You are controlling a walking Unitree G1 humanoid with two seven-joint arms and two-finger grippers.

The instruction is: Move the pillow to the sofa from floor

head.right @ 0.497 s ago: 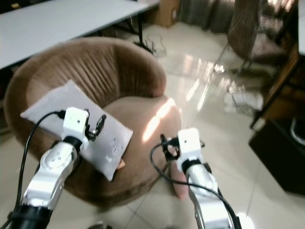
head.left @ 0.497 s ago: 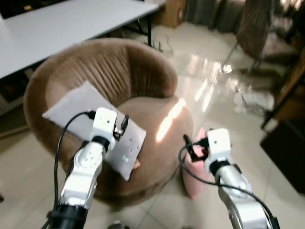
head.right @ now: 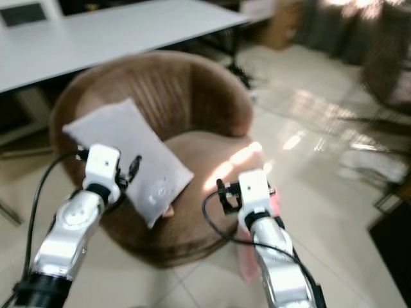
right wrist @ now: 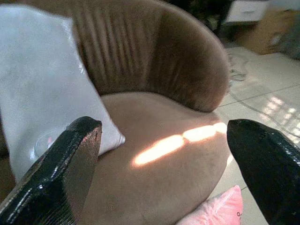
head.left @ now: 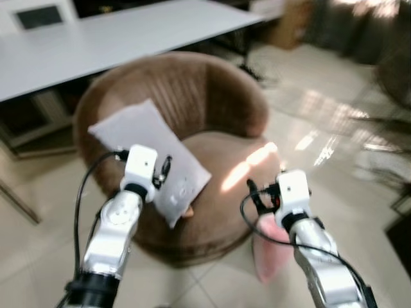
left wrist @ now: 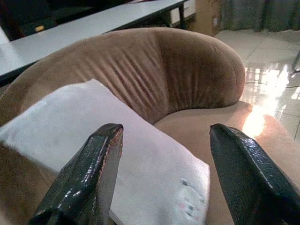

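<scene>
A glossy tiled floor (head.left: 334,128) is spreading across the room, catching bright reflections, and a long white table (head.left: 128,32) is standing along the back behind a round brown sofa (head.left: 212,109).

At the sofa's left edge, a white pillow (head.left: 151,154) is leaning tilted against the inner side of the backrest, its lower corner reaching down to the front rim of the seat. The left claw (left wrist: 164,173) is hovering in front of this white pillow with its 2 black fingers (left wrist: 82,180) spread wide apart, gripping nothing; in the left wrist view the pillow and the ribbed backrest are showing between them.

A patch of sunlight is lying across the brown seat cushion (head.left: 237,160) toward its right edge.

Further right, the right claw (right wrist: 161,164) is also standing open and empty, its 2 fingers (right wrist: 56,180) framing the seat and the sofa's front right rim. Below it, the pink pillow (head.left: 273,247) is resting on the floor, touching the sofa's base at the right front edge, partly hidden behind the right arm in the head views; a pink corner of it is showing beneath the seat rim in the right wrist view.
</scene>
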